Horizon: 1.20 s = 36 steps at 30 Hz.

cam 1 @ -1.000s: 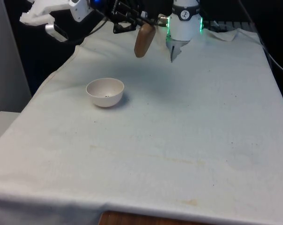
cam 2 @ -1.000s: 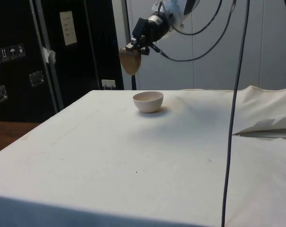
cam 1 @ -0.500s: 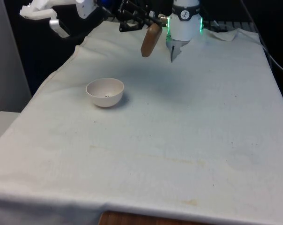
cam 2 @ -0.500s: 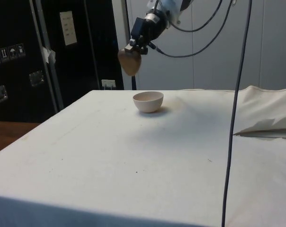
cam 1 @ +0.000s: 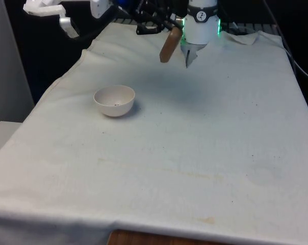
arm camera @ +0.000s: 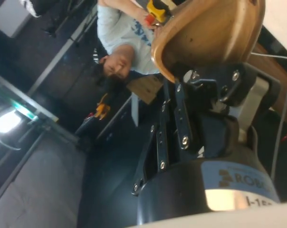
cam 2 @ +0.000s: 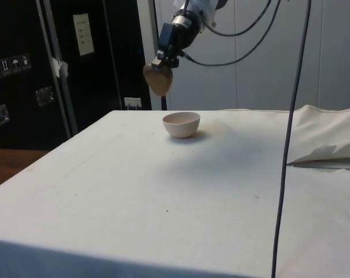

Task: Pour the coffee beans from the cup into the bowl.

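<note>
One brown cup (cam 1: 170, 45) stays pinched in the gripper (cam 1: 155, 26), which has drawn back from the bowl (cam 1: 114, 100) over the last second. A few beans lie inside the bowl, so the pour looks finished.

One brown cup (cam 1: 170, 45) is in the pictures, and one white bowl (cam 1: 114, 100). There is one black gripper (cam 2: 161, 58) with two fingers (arm camera: 174, 118), one white cloth (cam 1: 205, 138) over the table, and one person (arm camera: 122, 45) in a light shirt. Inside the bowl a few dark specks show, too small to count.
</note>
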### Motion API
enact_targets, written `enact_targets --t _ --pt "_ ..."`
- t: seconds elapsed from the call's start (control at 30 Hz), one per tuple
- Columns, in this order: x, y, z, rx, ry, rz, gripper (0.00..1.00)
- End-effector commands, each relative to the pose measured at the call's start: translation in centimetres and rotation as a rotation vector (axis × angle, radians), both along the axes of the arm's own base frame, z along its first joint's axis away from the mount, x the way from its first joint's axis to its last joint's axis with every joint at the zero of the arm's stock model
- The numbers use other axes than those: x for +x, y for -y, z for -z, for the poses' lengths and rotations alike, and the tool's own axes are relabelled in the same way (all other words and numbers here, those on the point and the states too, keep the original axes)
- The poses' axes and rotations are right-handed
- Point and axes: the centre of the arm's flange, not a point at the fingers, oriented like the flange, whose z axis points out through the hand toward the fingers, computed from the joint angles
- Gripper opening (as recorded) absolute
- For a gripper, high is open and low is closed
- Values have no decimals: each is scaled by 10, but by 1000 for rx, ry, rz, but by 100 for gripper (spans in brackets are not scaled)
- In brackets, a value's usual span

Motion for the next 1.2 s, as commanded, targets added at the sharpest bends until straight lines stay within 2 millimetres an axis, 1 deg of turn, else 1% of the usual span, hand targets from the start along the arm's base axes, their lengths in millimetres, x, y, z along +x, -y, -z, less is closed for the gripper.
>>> enact_targets --t 0.0,0.1,0.2,0.47,0.5,0.63,0.73,0.77,0.97,1.07,1.1,1.17 --pt "0 -2 -2 -24 -10 7 0" --pt "2 -8 -2 -42 -23 -6 0" --pt "3 -9 -1 -33 -22 -21 0" --pt "8 -24 -5 -92 -61 -38 0" --pt "8 -22 -4 -72 -50 -44 0" --pt "13 -31 -7 -114 -77 -48 0" --pt "17 -34 -8 -128 -88 -53 0" --pt "15 -33 -6 -108 -78 -59 0" --pt "25 -41 -11 -153 -115 -64 0" --pt "28 -43 -13 -162 -126 -69 0" --pt "26 -42 -13 -151 -116 -70 0" --pt "32 -44 -15 -171 -136 -73 0"
